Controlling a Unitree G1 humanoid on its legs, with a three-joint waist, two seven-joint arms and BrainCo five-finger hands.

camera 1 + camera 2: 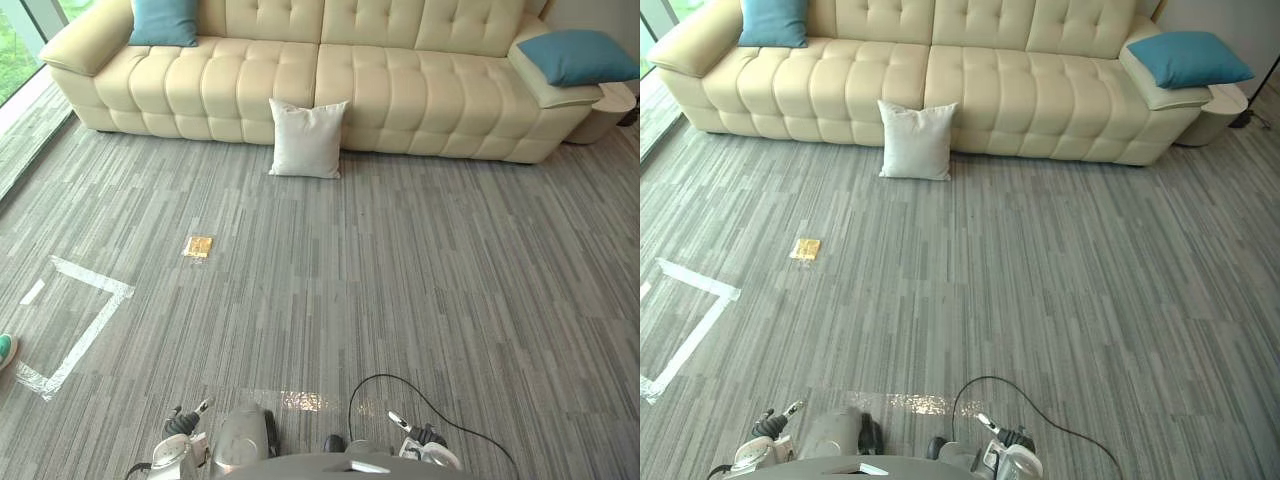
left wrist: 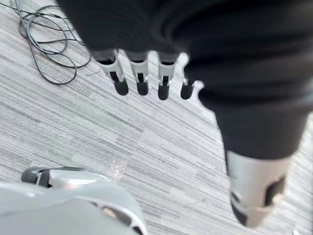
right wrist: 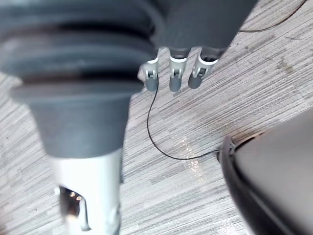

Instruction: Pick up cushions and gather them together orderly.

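**Cushions.** A white cushion (image 1: 308,138) stands upright on the carpet floor (image 1: 400,280), leaning against the front of the cream sofa (image 1: 420,95) near its middle. A teal cushion (image 1: 164,22) sits at the sofa's left end against the backrest, with its upper part cut off by the picture's edge. A second teal cushion (image 1: 578,56) lies on the right armrest. All three are well apart from one another.

**Hands.** The left hand (image 2: 165,81) hangs low over bare floor, fingers straight and slightly spread, holding nothing. The right hand (image 3: 176,76) hangs likewise, fingers straight and side by side, also holding nothing. In the eye views both hands are largely cut off at the near edge.

**Hard to make out.**
- A small flat yellow item (image 1: 198,246) lies on the floor left of centre and is too small to identify.
- White tape lines (image 1: 90,310) mark an outline on the floor at the left, partly cut off.
- A green sliver (image 1: 4,350) shows at the left edge, and I cannot tell what it is.
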